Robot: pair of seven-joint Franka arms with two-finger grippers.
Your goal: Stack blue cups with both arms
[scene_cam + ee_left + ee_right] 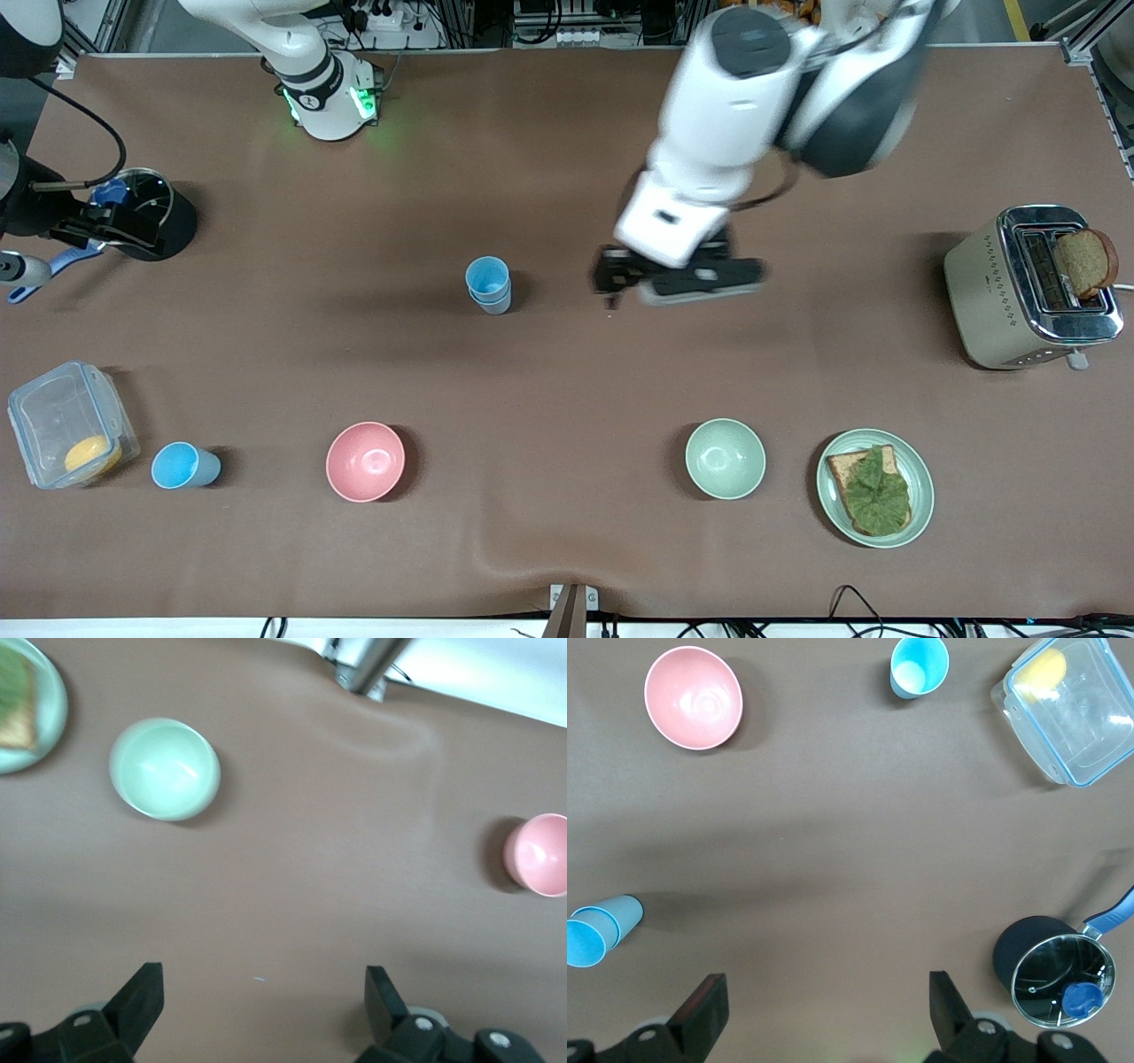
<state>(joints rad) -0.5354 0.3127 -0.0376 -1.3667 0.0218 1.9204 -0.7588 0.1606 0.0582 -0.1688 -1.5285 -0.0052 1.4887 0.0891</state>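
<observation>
Two grey-blue tapered plastic cups (pixel 488 284) stand nested, one inside the other, near the middle of the brown-covered surface (pixel 567 372), which reads as one stacking step completed. A third cup of the same kind, bright sky-blue inside (pixel 183 465), stands alone nearer the front camera than the nested pair, toward the right arm's end of the surface, between a clear lidded plastic container (pixel 71 424) and a wide pink bowl (pixel 365 461). The left tool (pixel 678 276) hangs just beside the nested pair, toward the left arm's end, its fingers spread wide apart and holding nothing; its wrist view shows only bare surface between them. The right tool (pixel 824 1001) is over the black pot (pixel 151 213) at the right arm's end, fingers likewise spread and empty, apparently waiting. Judgement: the release step is done. The next move would seem to call for the right arm, the closer one, to descend on the lone cup, grip it by the rim and carry it to the nested pair. A pale green bowl (pixel 725 458) stands clear of that route.
</observation>
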